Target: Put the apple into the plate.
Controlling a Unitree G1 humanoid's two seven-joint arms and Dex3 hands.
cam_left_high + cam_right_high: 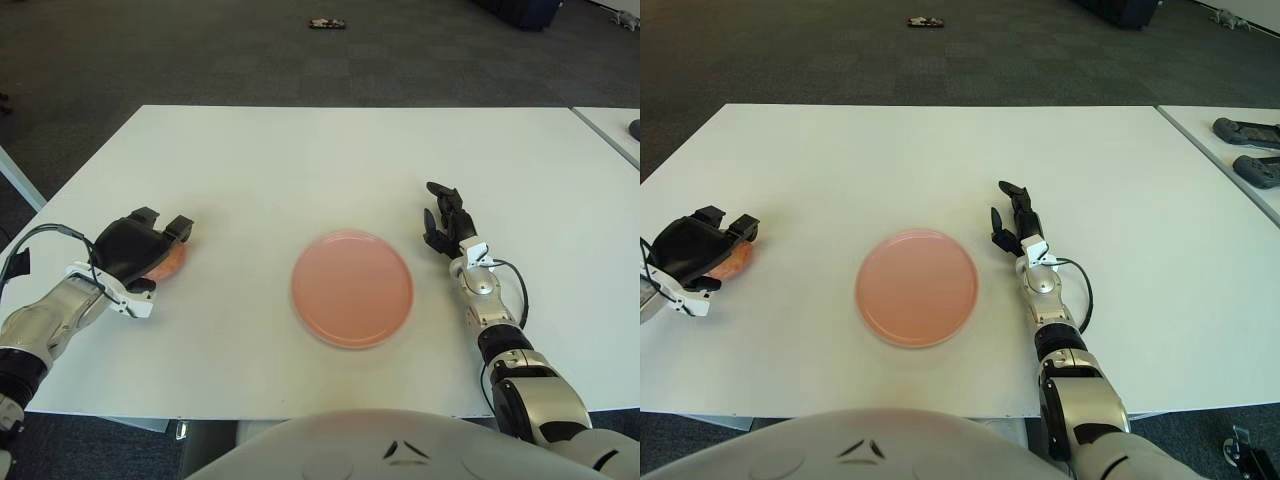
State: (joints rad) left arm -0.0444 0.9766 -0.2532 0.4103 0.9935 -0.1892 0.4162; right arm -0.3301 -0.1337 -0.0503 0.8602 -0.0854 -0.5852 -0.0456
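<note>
Black-fingered left hand (140,250) curls over reddish-orange round apple (165,262), gripping it, left of pink round plate (352,288). Right hand (447,222) beside plate's right, fingers loosely spread, empty.

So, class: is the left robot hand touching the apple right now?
Touching. In the left eye view the left robot hand is cupped over the apple, its dark fingers wrapped on the fruit with no gap showing.

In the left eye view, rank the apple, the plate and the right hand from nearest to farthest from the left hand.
1. apple: under the left hand, at the table's left side.
2. plate: centre of the table, to the left hand's right.
3. right hand: beyond the plate, on its right side.
</note>
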